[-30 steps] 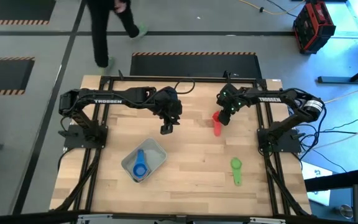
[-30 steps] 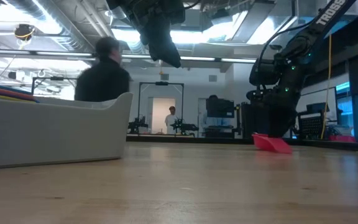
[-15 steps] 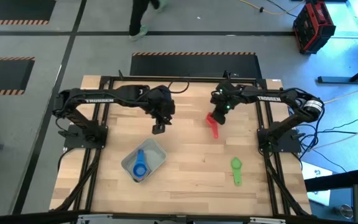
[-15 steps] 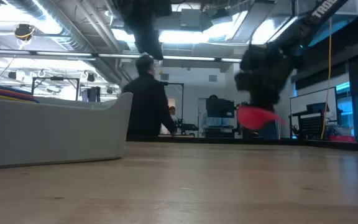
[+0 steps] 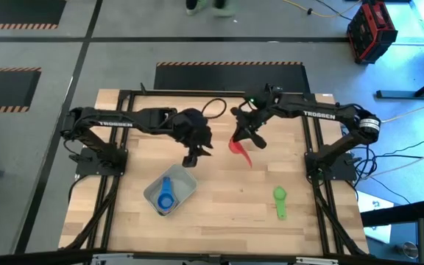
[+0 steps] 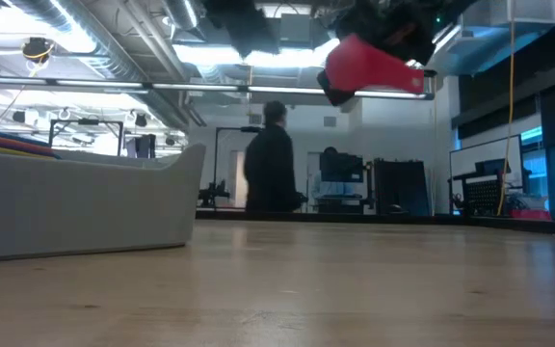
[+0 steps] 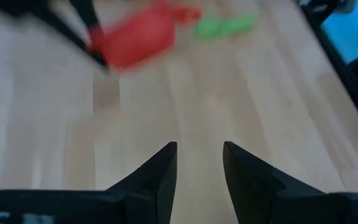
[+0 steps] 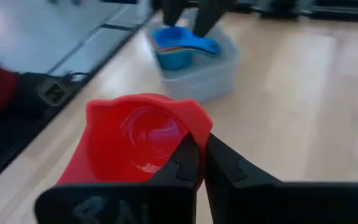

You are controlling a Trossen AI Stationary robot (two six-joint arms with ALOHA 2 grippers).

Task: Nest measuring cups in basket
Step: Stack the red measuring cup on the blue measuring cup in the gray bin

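Right gripper (image 8: 197, 158) clamped on the rim of the pink-red cup (image 8: 138, 140), fingers pinched close together over its edge, bowl open toward the wrist camera. From above, the right arm reaches in from the right side toward mid-table, and the cup (image 5: 239, 148) hangs clear of the surface (image 5: 227, 199); the level view confirms it is carried high, well off the wood (image 6: 369, 66). Left gripper (image 5: 195, 156) sits just beside the far edge of the basket (image 5: 185, 193), arm bent across from the left; its fingers (image 7: 160, 171) stand apart with a gap between them and nothing held, bare wood below them. Basket lies toward the near-left part of the surface, pale grey-blue, shallow. Inside it: a blue cup (image 5: 165, 197) uppermost, handle pointing toward the back, with other colours stacked under it; the right wrist view shows coral and yellowish rims beneath the blue, exact count cannot be told. Green cup (image 5: 280, 201) lies alone on the wood at the near right, well apart from basket and both grippers, handle pointing to the near edge. Surface is pale wooden planking in a dark frame. Beyond it, grey floor with hazard-striped markings, and a person in dark clothing (image 6: 273, 159) stands in the room behind.
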